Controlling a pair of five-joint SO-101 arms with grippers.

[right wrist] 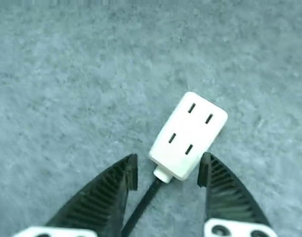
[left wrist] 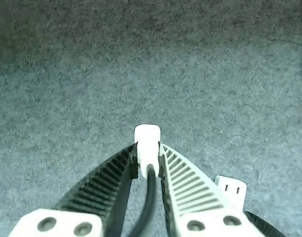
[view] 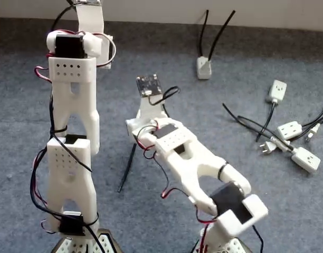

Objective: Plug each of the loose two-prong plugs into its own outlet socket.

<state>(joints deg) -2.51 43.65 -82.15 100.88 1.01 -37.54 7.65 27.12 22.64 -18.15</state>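
In the left wrist view my left gripper (left wrist: pixel 147 153) is shut on a white two-prong plug (left wrist: pixel 147 140), whose black cord runs back between the fingers, above grey carpet. A white outlet socket (left wrist: pixel 231 187) lies just beside one finger. My right gripper (right wrist: pixel 168 165) is open, its fingers on either side of the cord end of a white outlet block (right wrist: pixel 189 134) that lies on the carpet. In the high view the right arm (view: pixel 174 145) stretches low over the middle, and a black cord (view: pixel 127 168) trails out from beneath it.
At the right of the high view lie three white outlet blocks (view: pixel 277 90) (view: pixel 289 129) (view: pixel 306 159), a loose plug (view: pixel 266 148) and tangled black cords. Another white block (view: pixel 203 67) with two cords sits at the back. The upright left arm (view: pixel 72 105) stands at the left.
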